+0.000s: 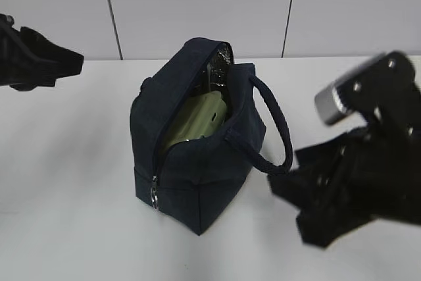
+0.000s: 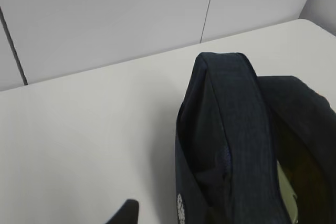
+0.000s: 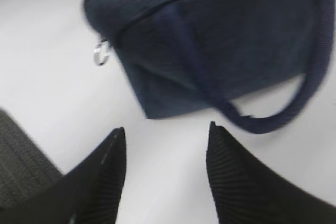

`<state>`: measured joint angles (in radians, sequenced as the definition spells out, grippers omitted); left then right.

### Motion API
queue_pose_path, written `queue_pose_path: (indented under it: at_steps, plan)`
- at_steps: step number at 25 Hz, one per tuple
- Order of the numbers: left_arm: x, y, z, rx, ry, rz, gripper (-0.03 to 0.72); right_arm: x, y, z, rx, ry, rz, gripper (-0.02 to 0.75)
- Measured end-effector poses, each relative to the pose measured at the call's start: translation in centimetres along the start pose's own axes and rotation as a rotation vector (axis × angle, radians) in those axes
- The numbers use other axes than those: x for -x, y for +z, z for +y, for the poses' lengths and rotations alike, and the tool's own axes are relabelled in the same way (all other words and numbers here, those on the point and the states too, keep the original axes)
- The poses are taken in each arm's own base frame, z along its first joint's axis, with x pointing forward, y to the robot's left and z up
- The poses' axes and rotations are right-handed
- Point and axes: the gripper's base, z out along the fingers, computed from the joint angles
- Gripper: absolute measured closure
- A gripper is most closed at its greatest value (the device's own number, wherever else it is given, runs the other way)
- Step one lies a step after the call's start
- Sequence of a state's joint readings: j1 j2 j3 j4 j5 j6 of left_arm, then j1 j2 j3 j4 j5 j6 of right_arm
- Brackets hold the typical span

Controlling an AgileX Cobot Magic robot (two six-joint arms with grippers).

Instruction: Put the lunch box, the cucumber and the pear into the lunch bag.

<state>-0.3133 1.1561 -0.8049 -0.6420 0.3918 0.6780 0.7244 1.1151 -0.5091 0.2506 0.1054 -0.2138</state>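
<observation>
Only a slice of the box (image 1: 197, 118) shows through the bag's (image 1: 197, 182) open mouth; the rest of it sits hidden behind the dark fabric walls. Whatever else lies deeper inside cannot be made out. In the left wrist view the bag is cut off by the right and bottom edges, and the box (image 2: 286, 192) is a pale sliver in the shadowed opening. Of the left gripper (image 2: 123, 214) just one dark tip pokes up from the bottom edge, so how its jaws stand cannot be told there. The right wrist view is smeared: the bag (image 3: 220, 51), its handle (image 3: 294, 103) and the zipper ring (image 3: 101, 53) are all soft-edged, and the bag's top runs off the frame. The right arm (image 1: 358, 169) in the exterior view is blurred too.
</observation>
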Motion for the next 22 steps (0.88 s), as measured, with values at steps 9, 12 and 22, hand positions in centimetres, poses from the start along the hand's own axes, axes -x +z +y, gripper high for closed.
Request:
queue_pose_path:
  at_steps: [9,12,22]
  plan:
    - [-0.5,0.1,0.0,-0.006,-0.003,0.019,0.446,-2.0,4.4,5.7,0.13,-0.135,-0.117,0.36]
    - [-0.5,0.1,0.0,-0.006,-0.003,0.019,0.446,-2.1,7.4,6.1,0.106,-0.148,-0.106,0.36]
    - [-0.5,0.1,-0.1,-0.007,-0.003,0.02,0.446,-1.1,12.6,7.2,0.09,-0.146,-0.11,0.362]
